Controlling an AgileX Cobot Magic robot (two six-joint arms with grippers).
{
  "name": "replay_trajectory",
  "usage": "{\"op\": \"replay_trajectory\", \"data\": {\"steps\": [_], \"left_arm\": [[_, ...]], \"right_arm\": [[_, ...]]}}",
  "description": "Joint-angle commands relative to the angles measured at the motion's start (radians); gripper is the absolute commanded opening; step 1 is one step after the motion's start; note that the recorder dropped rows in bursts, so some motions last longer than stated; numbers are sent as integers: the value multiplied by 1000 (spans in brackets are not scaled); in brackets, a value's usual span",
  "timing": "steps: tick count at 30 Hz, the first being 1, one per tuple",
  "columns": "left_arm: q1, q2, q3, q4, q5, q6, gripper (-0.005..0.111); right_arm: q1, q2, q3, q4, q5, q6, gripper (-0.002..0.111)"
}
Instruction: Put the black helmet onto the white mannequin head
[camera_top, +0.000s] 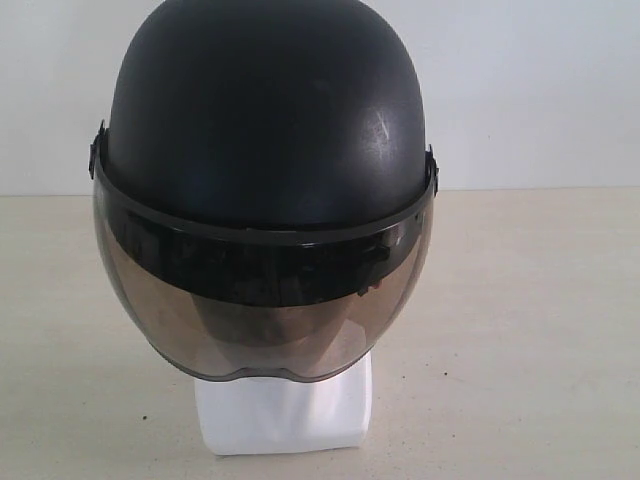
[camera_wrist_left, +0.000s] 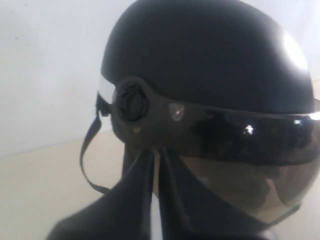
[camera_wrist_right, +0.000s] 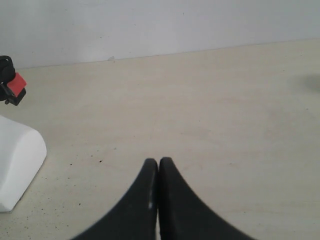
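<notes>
Exterior view: one black helmet (camera_top: 265, 110) covers one white mannequin head (camera_top: 285, 415), base at six o'clock. Two claws, left claw (camera_wrist_left: 154, 155) and right claw (camera_wrist_right: 158, 162), are closed.

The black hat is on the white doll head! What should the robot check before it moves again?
1. Matte black round helmet sits on the glossy white plastic mannequin head: ok.
2. Helmet looks level, not tipped: ok.
3. Face lines up behind the smoky tinted visor: cannot tell, the visor is too dark.
4. Left gripper shut, holding nothing: ok.
5. Left gripper clear of the helmet: cannot tell, it looks very close.
6. Right gripper shut and empty, over the beige table, apart from the head's base: ok.
</notes>
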Motion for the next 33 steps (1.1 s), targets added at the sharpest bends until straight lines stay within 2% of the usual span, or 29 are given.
{"op": "replay_trajectory", "data": {"steps": [1,4,7,12,18,26,29,33], "left_arm": [[-10,-7,3,-4,-167,67,4],[-10,-30,9,-24,-323,48,4],[-10,-82,30,-79,-444,-49,4],[-10,-220,107,-64,-444,-226,4],[-10,-362,166,217,-352,-687,4],[-10,-423,171,621,-251,-1170,4],[-8,-424,171,763,-228,-1281,4],[-8,-439,171,928,-194,-1304,4]], "right_arm": [[0,-5,0,1,-5,1,0],[0,-5,0,1,-5,1,0],[0,-5,0,1,-5,1,0],[0,-5,0,1,-5,1,0],[0,-5,0,1,-5,1,0],[0,-5,0,1,-21,1,0],[0,-5,0,1,-21,1,0],[0,-5,0,1,-21,1,0]]}}
